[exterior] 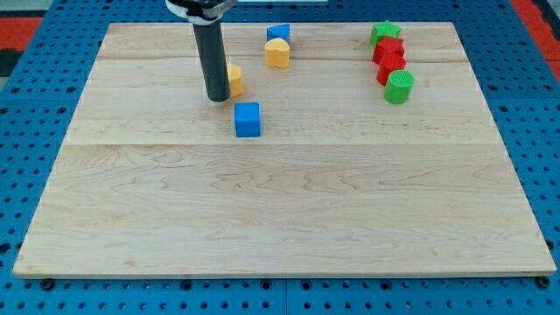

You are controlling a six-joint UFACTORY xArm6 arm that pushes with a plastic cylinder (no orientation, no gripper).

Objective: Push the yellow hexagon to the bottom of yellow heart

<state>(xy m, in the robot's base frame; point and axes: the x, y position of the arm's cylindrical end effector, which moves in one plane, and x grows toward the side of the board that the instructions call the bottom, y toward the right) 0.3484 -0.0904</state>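
The tip point(218, 98) sits against the left side of the half-hidden, probably hexagonal yellow block point(234, 80), still left of and below the yellow heart point(277, 53); no fingers here.

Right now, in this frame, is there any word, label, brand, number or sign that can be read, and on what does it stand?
None: no readable text shows anywhere in this view.
The wooden board is plain wood grain.
The blue cube, yellow hexagon, yellow heart and the red and green blocks carry no marks.
My tip, just to the view's left of the yellow hexagon, is plain dark.
The blue pegboard shows only holes.
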